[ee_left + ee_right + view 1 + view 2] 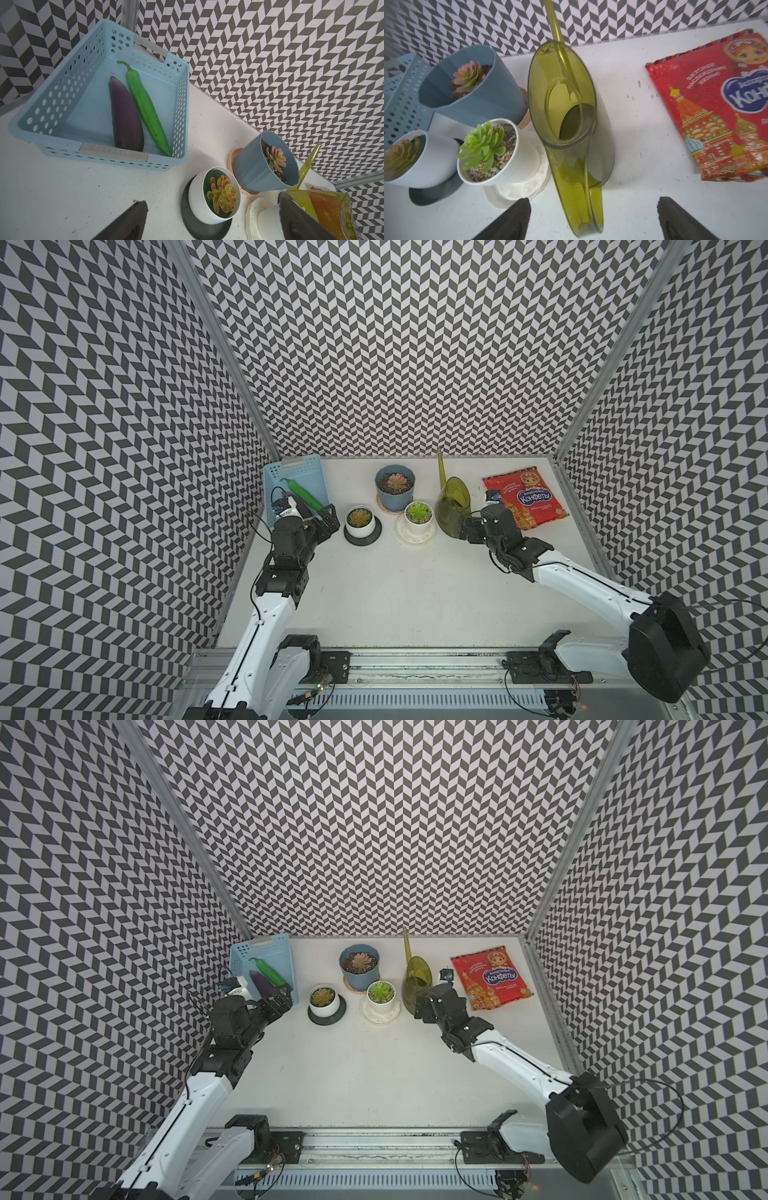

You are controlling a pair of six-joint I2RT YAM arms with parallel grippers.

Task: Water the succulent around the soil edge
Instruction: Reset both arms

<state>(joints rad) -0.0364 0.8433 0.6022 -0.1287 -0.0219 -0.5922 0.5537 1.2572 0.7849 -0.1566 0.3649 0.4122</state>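
An olive-green see-through watering can stands upright on the table, spout toward the back wall. My right gripper is open, one finger on each side of the can's handle, neither touching it. A pink succulent grows in soil in a blue pot. In front of it are a green succulent in a white pebble-filled pot and an orange one on a dark saucer. My left gripper hangs open and empty, left of the orange one.
A light blue basket with an eggplant and a green pepper fills the back left corner. A red candy bag lies right of the can. Patterned walls enclose three sides.
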